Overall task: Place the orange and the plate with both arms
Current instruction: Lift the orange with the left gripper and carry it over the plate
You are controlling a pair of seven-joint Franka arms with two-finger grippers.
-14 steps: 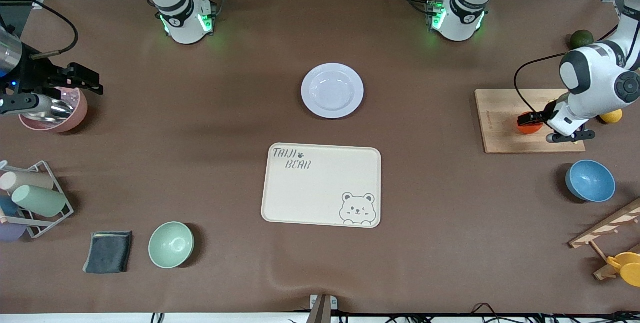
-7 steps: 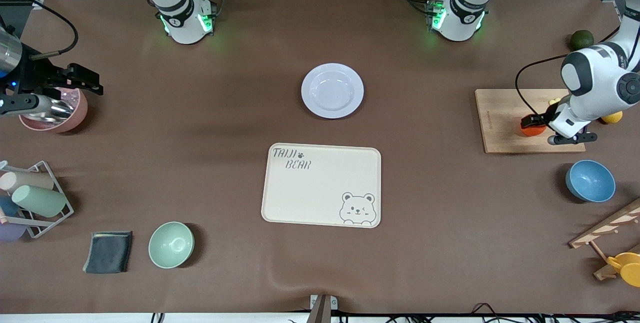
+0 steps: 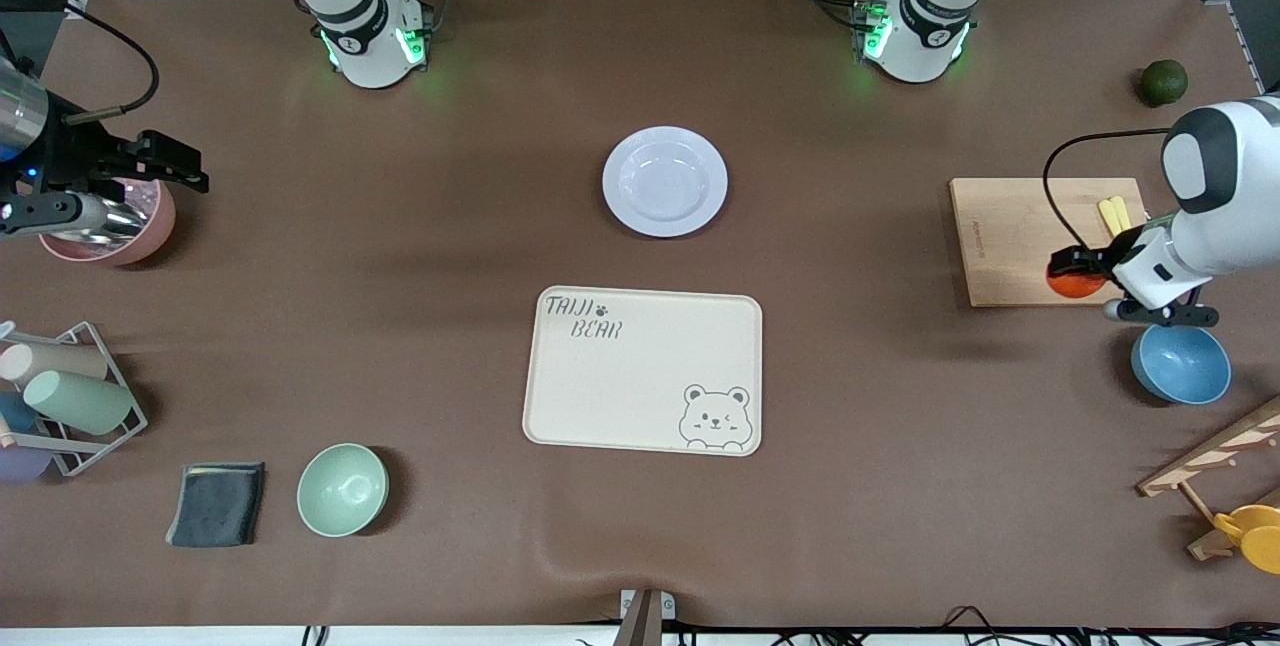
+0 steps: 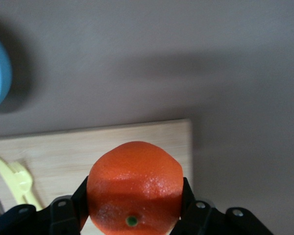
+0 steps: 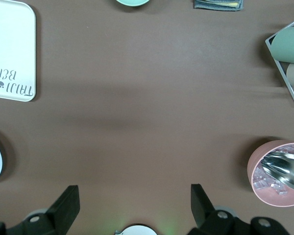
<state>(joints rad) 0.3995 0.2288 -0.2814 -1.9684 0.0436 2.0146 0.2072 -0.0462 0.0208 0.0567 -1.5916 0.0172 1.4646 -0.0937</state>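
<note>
The orange (image 3: 1072,282) is held clamped in the left gripper (image 3: 1080,274) over the cutting board (image 3: 1010,236) edge, not yet placed; the plate (image 3: 665,181), mid-table near the bases, is untouched; the right gripper (image 5: 134,203) waits wide open, empty, approx. over the pink bowl (image 3: 140,231).

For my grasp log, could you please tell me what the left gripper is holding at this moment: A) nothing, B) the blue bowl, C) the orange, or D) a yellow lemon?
C: in the left wrist view the orange sits clamped between the jaws of the left gripper, lifted over the wooden board's edge.
</note>
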